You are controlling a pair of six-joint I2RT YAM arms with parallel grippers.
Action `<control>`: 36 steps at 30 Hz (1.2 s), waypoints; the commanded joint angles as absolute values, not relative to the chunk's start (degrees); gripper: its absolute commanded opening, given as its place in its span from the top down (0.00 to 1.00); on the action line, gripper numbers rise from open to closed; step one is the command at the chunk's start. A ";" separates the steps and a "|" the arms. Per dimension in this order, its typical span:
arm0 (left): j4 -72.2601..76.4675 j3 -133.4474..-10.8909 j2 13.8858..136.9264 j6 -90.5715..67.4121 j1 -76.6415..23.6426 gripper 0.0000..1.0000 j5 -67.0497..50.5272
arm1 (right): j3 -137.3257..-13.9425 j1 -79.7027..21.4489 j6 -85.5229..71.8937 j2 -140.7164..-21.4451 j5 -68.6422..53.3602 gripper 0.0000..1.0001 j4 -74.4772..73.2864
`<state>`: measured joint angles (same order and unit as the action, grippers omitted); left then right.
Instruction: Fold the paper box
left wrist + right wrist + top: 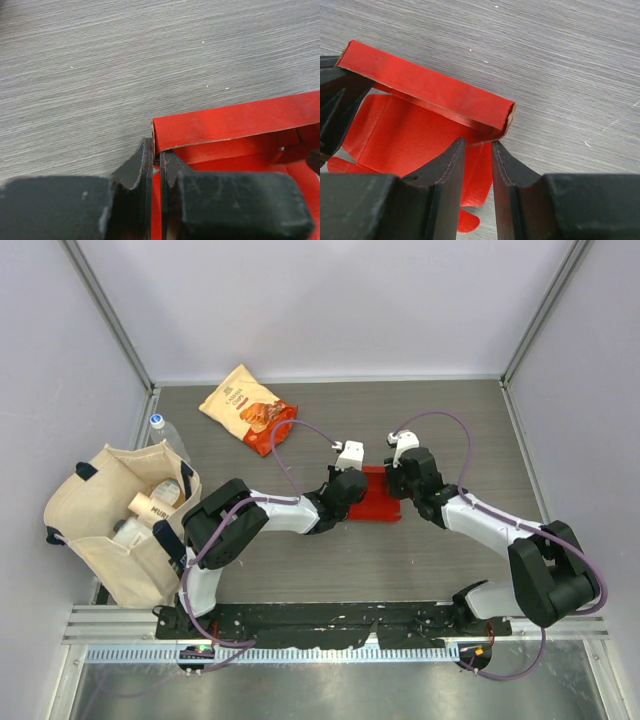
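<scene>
The red paper box (380,498) lies at the table's middle, between my two grippers. Its far wall is folded up in the left wrist view (235,122) and in the right wrist view (430,87). My left gripper (350,492) is at the box's left edge, and its jaws (156,159) are shut on the thin left wall at the far-left corner. My right gripper (402,483) is at the box's right end. Its jaws (476,146) stand a narrow gap apart at the far-right corner, over a flat side flap (480,175), holding nothing.
An orange-and-cream snack bag (248,408) lies at the back left. A cream tote bag (120,525) with items in it stands at the left edge, with a water bottle (165,435) behind it. Grey walls enclose the table.
</scene>
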<state>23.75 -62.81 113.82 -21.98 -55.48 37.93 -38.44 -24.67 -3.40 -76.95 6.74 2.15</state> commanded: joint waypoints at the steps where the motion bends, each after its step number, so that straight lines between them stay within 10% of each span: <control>1: 19.95 -62.23 114.43 -21.18 -55.72 1.00 36.21 | -39.29 -25.75 -1.15 -78.75 7.82 0.67 8.08; 18: 19.78 -62.40 114.70 -20.48 -55.63 1.00 36.30 | -39.11 -25.93 -13.16 -69.30 1.24 0.53 1.42; 24: 19.69 -62.40 114.43 -20.04 -55.63 1.00 36.56 | -39.90 -22.87 -20.47 -58.72 15.62 0.49 -14.31; 36: 18.90 -63.54 115.49 -20.92 -55.63 1.00 35.60 | -44.40 -20.13 -8.62 -76.73 15.57 0.53 -10.12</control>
<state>23.70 -62.92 113.82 -20.80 -55.48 37.63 -42.22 -19.03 -14.41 -75.22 17.78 -14.33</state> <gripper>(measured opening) 0.084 0.470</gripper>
